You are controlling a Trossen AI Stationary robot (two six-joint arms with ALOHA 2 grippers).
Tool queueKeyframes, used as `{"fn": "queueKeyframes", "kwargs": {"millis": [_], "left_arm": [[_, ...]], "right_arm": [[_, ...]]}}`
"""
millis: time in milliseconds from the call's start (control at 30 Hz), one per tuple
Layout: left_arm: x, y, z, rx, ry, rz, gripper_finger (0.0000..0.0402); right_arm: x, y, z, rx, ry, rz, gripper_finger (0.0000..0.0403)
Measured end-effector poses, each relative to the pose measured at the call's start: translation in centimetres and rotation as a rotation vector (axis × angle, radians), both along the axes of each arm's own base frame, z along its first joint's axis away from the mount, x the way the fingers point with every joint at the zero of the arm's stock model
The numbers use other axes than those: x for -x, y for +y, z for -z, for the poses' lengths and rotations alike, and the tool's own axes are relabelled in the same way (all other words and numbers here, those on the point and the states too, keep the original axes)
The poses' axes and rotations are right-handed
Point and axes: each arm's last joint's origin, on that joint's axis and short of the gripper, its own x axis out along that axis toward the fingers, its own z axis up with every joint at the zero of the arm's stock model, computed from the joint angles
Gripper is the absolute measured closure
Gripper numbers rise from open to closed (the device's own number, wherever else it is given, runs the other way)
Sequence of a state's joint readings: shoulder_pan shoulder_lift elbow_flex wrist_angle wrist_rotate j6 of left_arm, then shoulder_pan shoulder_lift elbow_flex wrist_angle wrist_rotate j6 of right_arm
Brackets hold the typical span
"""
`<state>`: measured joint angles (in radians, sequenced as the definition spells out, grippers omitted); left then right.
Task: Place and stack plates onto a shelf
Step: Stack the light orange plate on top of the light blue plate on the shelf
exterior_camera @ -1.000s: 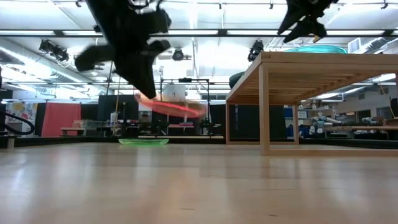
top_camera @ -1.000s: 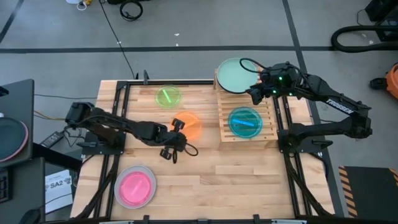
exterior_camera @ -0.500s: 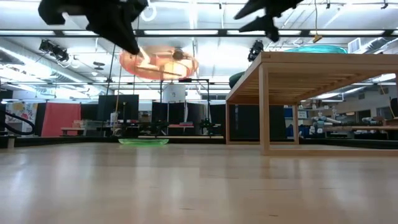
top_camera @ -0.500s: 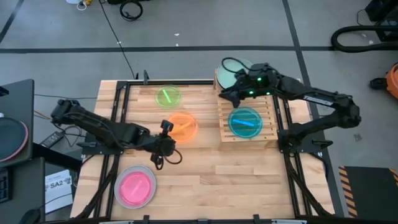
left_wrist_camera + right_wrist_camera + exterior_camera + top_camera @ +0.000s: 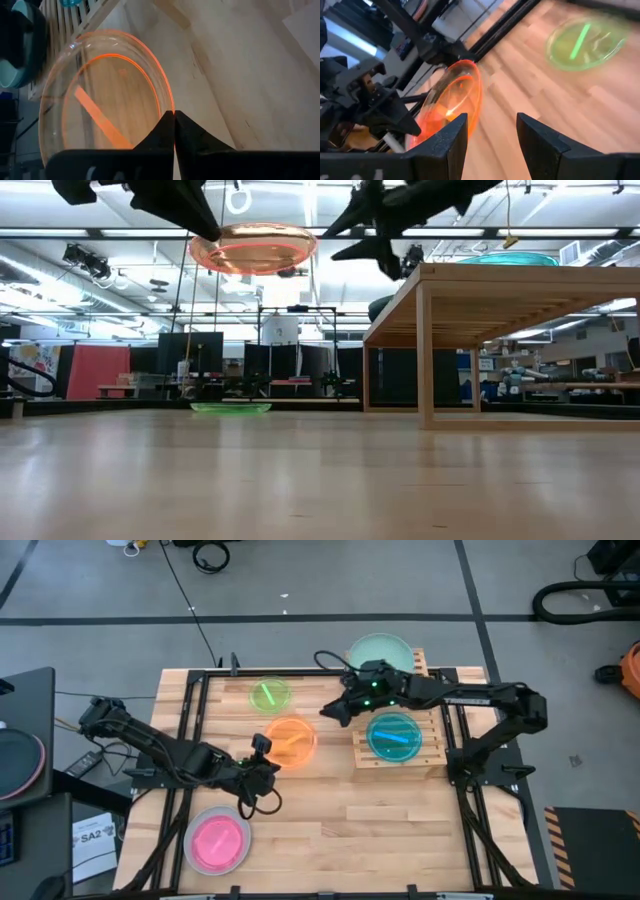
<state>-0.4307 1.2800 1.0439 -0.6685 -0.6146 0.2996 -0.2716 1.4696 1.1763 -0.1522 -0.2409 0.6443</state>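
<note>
Now we hold the orange plate (image 5: 292, 740) by its rim in the left tool (image 5: 262, 766), pinched shut, lifted clear of the worktop (image 5: 400, 820) between the green plate (image 5: 270, 696) and the shelf (image 5: 432, 745). Our right tool (image 5: 335, 710) reaches toward it with fingers spread and empty, so this looks like a handover. Next we would close the right fingers on the rim, then carry the plate to the shelf.
</note>
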Motion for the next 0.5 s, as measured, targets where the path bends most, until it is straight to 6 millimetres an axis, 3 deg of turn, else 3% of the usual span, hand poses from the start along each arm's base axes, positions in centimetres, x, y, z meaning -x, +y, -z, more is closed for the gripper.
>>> {"fn": "queueKeyframes", "kwargs": {"millis": [267, 500], "left_arm": [[0.0, 0.0, 0.0, -0.015, -0.009, -0.012, 0.0398], [0.0, 0.1, 0.0, -0.016, -0.009, -0.013, 0.0398]], "right_arm": [[-2.3, 0.5, 2.3, -0.095, 0.010, -0.062, 0.0228], [-2.9, 1.3, 2.9, -0.106, 0.018, -0.094, 0.0228]]}}
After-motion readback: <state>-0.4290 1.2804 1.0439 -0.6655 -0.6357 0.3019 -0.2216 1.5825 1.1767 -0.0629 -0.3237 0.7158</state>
